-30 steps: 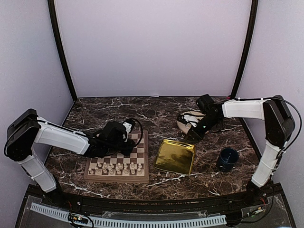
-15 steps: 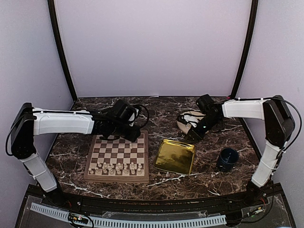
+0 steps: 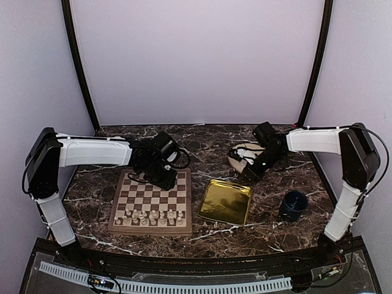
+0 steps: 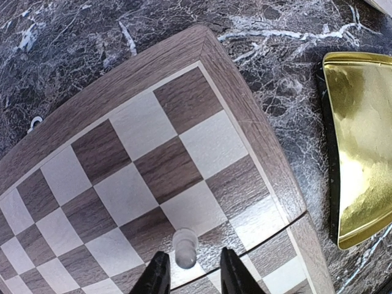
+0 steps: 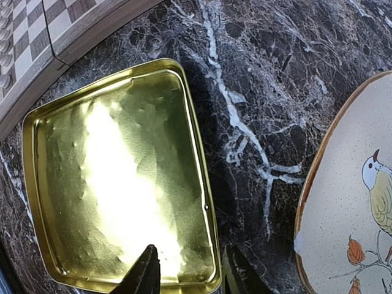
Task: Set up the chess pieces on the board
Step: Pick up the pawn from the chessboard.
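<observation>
Pieces (image 3: pixel 150 215): tiny cream-white turned figures with round heads, in two tight rows on the near ranks of the board (image 3: pixel 138 195).
Board: square, matte wood grain, dark and tan checks, brown frame. It lies left of centre on the table (image 3: pixel 202 144).
Done: the two near ranks look filled except for the second rank's left end, judged from above.
Remaining: one pawn (image 4: pixel 185 247) near the board's right edge appears not yet on its square. The far ranks carry nothing else. No spare pieces show off the board, though the cup's inside is hidden.
Left gripper (image 3: pixel 166 179): over the far right part of the board. Its fingers straddle the pawn, partly apart. Whether they clamp it cannot be told.
Tray (image 3: pixel 225 202): shiny gold metal, dimpled floor, rounded rectangle with a raised rim, just right of the board.
Plate (image 5: pixel 349 202): speckled cream ceramic, brown rim, painted bird, beyond the tray.
Right gripper (image 5: pixel 191 272): hangs above the tray's edge, fingers apart, nothing between them.
Cup (image 3: pixel 293 205): dark blue, round, near the right side.
Table: dark marble pattern, white veins, smooth.
</observation>
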{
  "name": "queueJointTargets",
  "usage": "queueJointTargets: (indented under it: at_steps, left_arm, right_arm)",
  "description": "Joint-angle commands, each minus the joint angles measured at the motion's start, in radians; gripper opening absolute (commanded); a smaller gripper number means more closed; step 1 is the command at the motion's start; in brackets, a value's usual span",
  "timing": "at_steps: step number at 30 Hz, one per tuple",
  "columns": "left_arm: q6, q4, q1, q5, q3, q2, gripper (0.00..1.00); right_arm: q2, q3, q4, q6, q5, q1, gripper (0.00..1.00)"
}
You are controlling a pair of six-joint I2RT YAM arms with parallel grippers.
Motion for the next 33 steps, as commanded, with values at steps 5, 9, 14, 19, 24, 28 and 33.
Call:
queueJointTargets:
  at_steps: [5, 9, 14, 19, 24, 28, 33]
  left_arm:
    - [-0.009, -0.056, 0.01, -0.003, 0.032, 0.015, 0.3]
    - [-0.003, -0.056, 0.015, -0.006, 0.037, 0.024, 0.28]
    - [-0.001, -0.044, 0.021, -0.003, 0.038, 0.038, 0.25]
    - [0.003, -0.035, 0.025, -0.001, 0.04, 0.053, 0.2]
    - [0.006, -0.039, 0.025, -0.005, 0.043, 0.052, 0.1]
    - [0.006, -0.063, 0.025, -0.017, 0.046, 0.023, 0.06]
    - [-0.006, -0.137, 0.025, -0.036, 0.019, -0.045, 0.06]
  right_arm:
    - [0.012, 0.011, -0.009, -0.011, -0.015, -0.004, 0.36]
    - [0.013, 0.011, -0.01, -0.012, -0.017, -0.004, 0.36]
    - [0.015, 0.011, -0.011, -0.015, -0.017, -0.004, 0.36]
    - [0.014, 0.009, -0.012, -0.015, -0.017, -0.004, 0.36]
    - [0.015, 0.009, -0.011, -0.017, -0.014, -0.003, 0.36]
    - [0.017, 0.009, -0.013, -0.017, -0.017, -0.004, 0.36]
    - [0.017, 0.009, -0.013, -0.019, -0.018, -0.004, 0.36]
